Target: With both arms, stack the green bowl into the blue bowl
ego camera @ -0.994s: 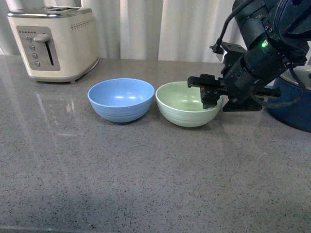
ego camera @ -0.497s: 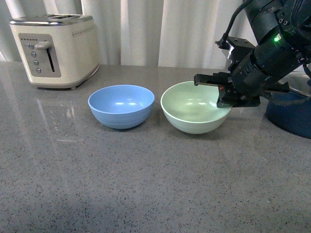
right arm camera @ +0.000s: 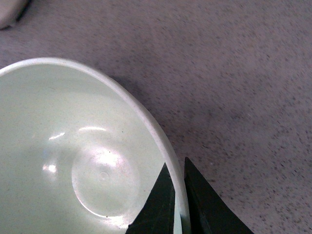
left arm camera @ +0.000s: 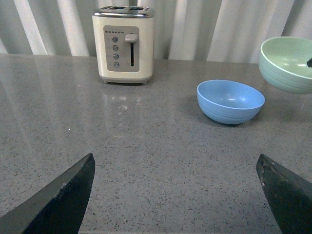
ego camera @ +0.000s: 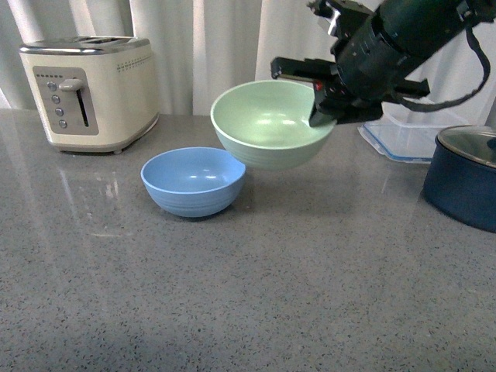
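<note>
Holding green bowl point(ego camera: 263, 128) aloft, right claw point(right arm camera: 179, 169) clamped on rim, left claw point(left arm camera: 174, 158) apart, wrist view only.

Bystanders on a speckled grey countertop point(ego camera: 248, 302)

A cream two-slot toaster point(ego camera: 89, 93) stands upright at the far left, its lever and four round buttons on a grey panel facing forward, its shape faintly mirrored in the glossy stone; pale pleated curtains point(ego camera: 201, 46) hang along the back edge; a dark navy pot point(ego camera: 463, 186) with a shiny grey top sits at the right edge, partly cut off by the frame; just behind it lies a clear plastic container point(ego camera: 403, 132) with a blue-rimmed lid, low and flat; pot and toaster are well apart.
</note>
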### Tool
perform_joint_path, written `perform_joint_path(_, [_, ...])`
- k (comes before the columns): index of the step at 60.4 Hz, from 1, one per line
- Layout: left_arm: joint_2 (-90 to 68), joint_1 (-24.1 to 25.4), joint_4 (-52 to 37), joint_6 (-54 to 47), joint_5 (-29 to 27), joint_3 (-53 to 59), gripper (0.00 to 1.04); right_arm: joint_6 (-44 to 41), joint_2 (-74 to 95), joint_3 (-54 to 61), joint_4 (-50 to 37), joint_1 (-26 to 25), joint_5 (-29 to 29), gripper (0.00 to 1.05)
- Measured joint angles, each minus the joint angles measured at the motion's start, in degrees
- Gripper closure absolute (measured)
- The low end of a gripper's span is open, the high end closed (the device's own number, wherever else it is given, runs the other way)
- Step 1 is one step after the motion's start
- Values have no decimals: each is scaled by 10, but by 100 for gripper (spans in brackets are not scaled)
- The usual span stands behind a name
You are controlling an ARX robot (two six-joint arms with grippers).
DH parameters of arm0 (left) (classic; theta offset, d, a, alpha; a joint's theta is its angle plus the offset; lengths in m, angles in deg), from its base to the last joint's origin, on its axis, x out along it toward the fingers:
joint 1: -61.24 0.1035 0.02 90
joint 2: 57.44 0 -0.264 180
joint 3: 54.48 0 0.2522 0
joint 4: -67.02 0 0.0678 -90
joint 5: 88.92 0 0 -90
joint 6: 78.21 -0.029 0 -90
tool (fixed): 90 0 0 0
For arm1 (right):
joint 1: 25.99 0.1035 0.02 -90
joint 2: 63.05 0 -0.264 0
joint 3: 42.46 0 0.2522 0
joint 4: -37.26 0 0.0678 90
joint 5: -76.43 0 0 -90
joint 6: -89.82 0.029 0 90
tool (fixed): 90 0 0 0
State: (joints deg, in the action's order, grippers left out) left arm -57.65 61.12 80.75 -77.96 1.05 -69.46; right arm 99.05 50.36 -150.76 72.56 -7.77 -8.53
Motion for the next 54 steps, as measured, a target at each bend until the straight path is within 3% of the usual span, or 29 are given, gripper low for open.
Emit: perform_joint_path(54, [0,0,0,0,0,0,7,-7,139,-186,45,33,37,103])
